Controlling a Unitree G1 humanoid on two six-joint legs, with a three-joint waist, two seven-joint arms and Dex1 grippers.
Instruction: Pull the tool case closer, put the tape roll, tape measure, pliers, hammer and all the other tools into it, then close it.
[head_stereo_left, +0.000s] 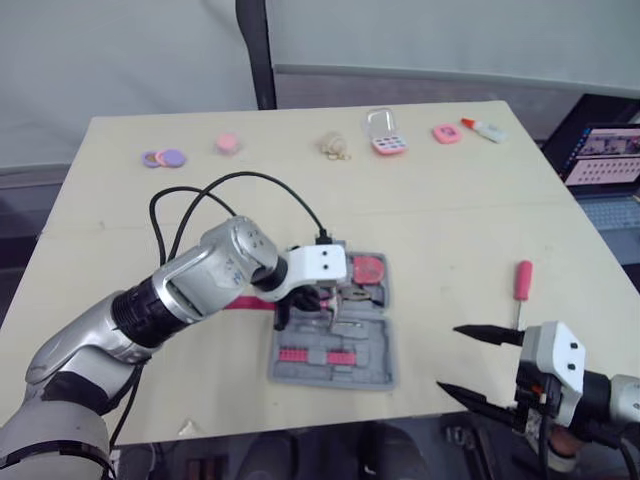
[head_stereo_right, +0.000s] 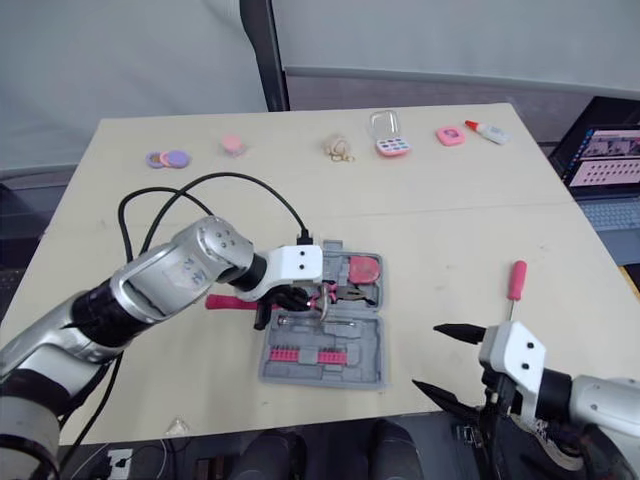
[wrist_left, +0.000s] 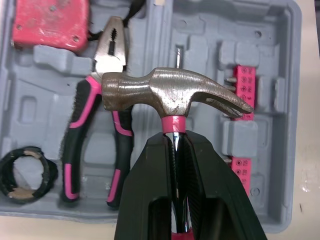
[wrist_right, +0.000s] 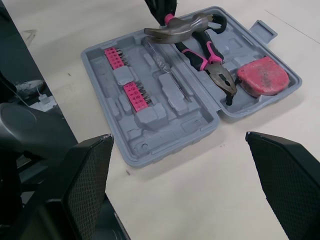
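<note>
Left claw (wrist_left: 175, 136) is pinched on the hammer (wrist_left: 170, 97) at the thin shank just under its steel head. It holds the hammer over the open tool case (wrist_right: 150, 125), which lies near the middle of the front edge of the table (head_stereo_left: 450, 200) with pliers (wrist_left: 95, 125), tape measure (wrist_left: 50, 22) and tape roll (wrist_left: 27, 172) in it. Stiff and top-heavy, the hammer likely balances well gripped this near the head, though the smooth shank could twist; right claw (head_stereo_left: 447, 358) hangs spread near the front right corner.
</note>
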